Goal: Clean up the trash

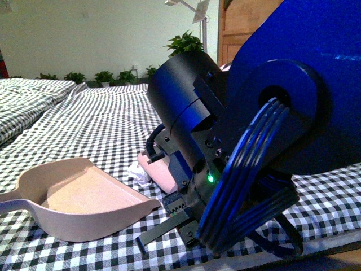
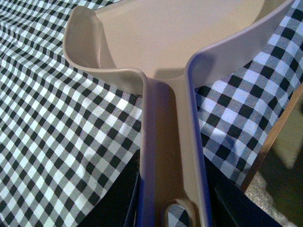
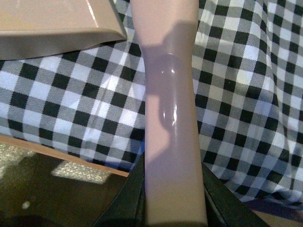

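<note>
The beige-pink dustpan [image 1: 84,203] lies on the checked cloth at the front left, its mouth facing right. In the left wrist view my left gripper [image 2: 173,208] is shut on the dustpan's handle [image 2: 170,156], dark fingers [image 2: 120,201] on either side. A small white wad of trash [image 1: 139,174] sits on the cloth just beyond the pan's mouth, touching the pink brush [image 1: 162,172]. My right gripper [image 3: 173,203] is shut on the brush handle [image 3: 170,118], close to a corner of the dustpan [image 3: 52,23]. The trash is hidden in both wrist views.
My right arm [image 1: 271,141], with its looped blue cables [image 1: 248,186], fills the right half of the front view. The black-and-white checked cloth [image 1: 96,124] covers the table, whose wooden edge [image 3: 61,156] runs close to both grippers. Potted plants [image 1: 104,76] line the far wall.
</note>
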